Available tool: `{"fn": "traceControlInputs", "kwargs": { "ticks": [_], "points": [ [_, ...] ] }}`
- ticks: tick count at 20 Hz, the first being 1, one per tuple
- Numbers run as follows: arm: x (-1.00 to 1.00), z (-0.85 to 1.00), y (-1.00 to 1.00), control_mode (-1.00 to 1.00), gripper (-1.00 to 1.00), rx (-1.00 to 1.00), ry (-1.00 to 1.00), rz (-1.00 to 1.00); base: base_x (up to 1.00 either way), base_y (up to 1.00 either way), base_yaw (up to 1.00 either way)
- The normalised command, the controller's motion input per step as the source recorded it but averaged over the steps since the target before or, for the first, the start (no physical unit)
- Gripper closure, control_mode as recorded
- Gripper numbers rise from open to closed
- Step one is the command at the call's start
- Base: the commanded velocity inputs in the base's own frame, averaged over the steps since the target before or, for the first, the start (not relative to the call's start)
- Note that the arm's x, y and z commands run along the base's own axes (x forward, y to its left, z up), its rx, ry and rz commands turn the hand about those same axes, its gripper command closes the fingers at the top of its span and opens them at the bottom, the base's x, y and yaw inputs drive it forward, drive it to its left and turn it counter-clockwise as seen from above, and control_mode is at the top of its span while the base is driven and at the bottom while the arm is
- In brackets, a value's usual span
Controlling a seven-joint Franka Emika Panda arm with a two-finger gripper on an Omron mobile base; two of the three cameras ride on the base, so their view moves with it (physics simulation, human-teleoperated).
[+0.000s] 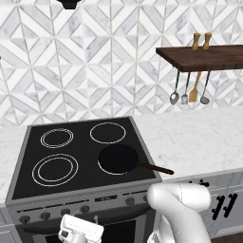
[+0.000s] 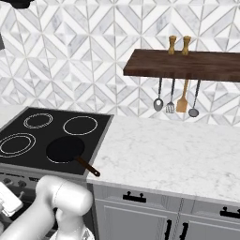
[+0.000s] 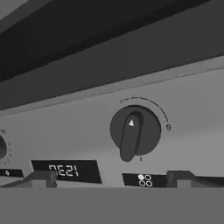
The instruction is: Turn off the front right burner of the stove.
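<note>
Fingertips point(image 3: 39, 178) of the end effector point(image 3: 111, 180) stand wide apart just before a dark knob point(image 3: 134, 132) on the stove point(image 1: 80, 205) front; frying pan point(image 1: 118, 159) covers the front right burner point(image 1: 105, 169) beside the counter point(image 1: 199, 137).

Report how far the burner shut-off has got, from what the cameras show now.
Done: the gripper has been brought down in front of the stove control panel, and the hand view faces one knob squarely. In hand: lining up on that knob; the fingertips flank it from below, not touching it. Left: grip it and turn it to off. The frying pan sits on the front right burner; whether it is lit cannot be told.
</note>
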Motion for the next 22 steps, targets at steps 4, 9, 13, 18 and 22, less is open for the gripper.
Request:
{"fn": "traceControlInputs", "kwargs": {
  "ticks": [4,9,13,18,22],
  "points": [
    [0.18,-0.22,0.02,-1.00,-1.00,-0.03,0.00,0.00,0.00,0.00,0.00],
    [0.14,-0.32,0.00,-1.00,-1.00,-0.03,0.00,0.00,0.00,0.00,0.00],
    [0.23,-0.20,0.07,-1.00,-1.00,-0.01,0.01,0.00,0.00,0.00,0.00],
    [0.23,-0.11,0.22,-1.00,-1.00,-0.02,0.06,0.00,0.00,0.00,0.00],
    [0.23,0.00,0.21,-1.00,-1.00,-0.01,0.02,0.00,0.00,0.00,0.00]
  ]
}}
